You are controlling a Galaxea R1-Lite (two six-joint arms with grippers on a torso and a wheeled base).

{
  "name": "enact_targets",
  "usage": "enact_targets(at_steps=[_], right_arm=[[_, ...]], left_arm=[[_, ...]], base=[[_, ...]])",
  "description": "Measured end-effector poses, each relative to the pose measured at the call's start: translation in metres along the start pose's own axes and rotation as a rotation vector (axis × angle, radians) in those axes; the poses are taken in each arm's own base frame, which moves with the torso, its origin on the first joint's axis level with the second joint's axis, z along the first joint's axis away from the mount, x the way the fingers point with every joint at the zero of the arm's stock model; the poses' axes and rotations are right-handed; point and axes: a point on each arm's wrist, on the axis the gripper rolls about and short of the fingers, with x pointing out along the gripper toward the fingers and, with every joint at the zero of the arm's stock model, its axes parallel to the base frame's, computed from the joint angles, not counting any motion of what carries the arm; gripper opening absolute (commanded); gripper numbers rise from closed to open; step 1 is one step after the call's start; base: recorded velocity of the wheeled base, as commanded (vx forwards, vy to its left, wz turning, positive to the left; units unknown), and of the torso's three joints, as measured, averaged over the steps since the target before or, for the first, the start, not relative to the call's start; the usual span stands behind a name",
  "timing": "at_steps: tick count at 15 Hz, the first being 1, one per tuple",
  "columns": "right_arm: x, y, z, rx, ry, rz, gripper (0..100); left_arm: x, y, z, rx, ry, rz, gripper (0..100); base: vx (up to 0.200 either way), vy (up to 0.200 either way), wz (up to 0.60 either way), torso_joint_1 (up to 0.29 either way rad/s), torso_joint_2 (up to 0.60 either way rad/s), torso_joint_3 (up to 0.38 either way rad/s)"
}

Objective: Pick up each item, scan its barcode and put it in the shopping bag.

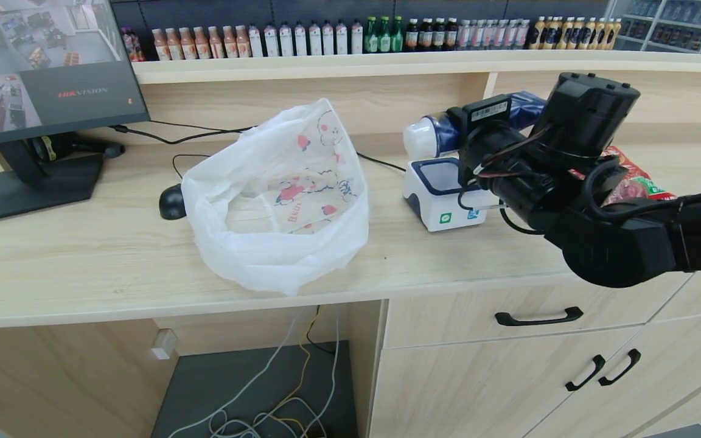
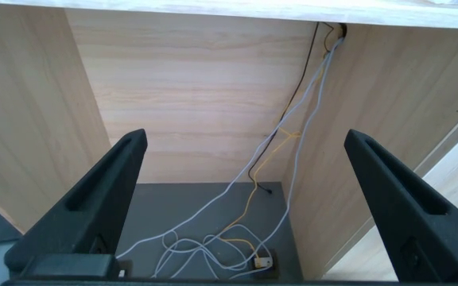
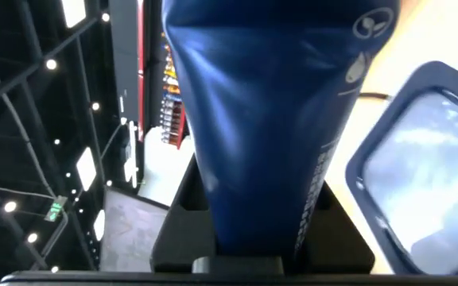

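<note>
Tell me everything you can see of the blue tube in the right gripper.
The blue tube is dark blue, glossy, soft-looking plastic, with pale print down its side and a rounded white cap. The right gripper is shut on its body, one finger on each side. It lies roughly level in the air, cap toward the shopping bag, over the white-and-blue scanner and seemingly clear of it.

Monitor point(image 1: 34, 67), mouse point(image 1: 172, 202), shelf bottles point(image 1: 350, 36), cables point(image 2: 245, 230).
</note>
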Motion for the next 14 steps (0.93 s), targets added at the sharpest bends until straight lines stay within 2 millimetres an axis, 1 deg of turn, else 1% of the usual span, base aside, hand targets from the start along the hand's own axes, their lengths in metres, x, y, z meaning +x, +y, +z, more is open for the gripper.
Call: enact_targets(at_steps=[2,5,14], right_arm=[[-0.004,-0.008,-0.004,-0.003,0.016,-0.026,0],[-0.006,-0.014,-0.005,0.002,0.013,-0.052,0],[-0.003,-0.025,-0.009,0.033,0.013,-0.079,0]], left_arm=[[0.000,0.000,0.000,0.000,0.000,0.000,100],[0.000,0.000,0.000,0.000,0.000,0.000,100],[0.000,0.000,0.000,0.000,0.000,0.000,100]], base=[[0.000,0.000,0.00,0.000,0.00,0.000],[0.000,0.000,0.00,0.000,0.00,0.000],[0.000,0.000,0.00,0.000,0.00,0.000]])
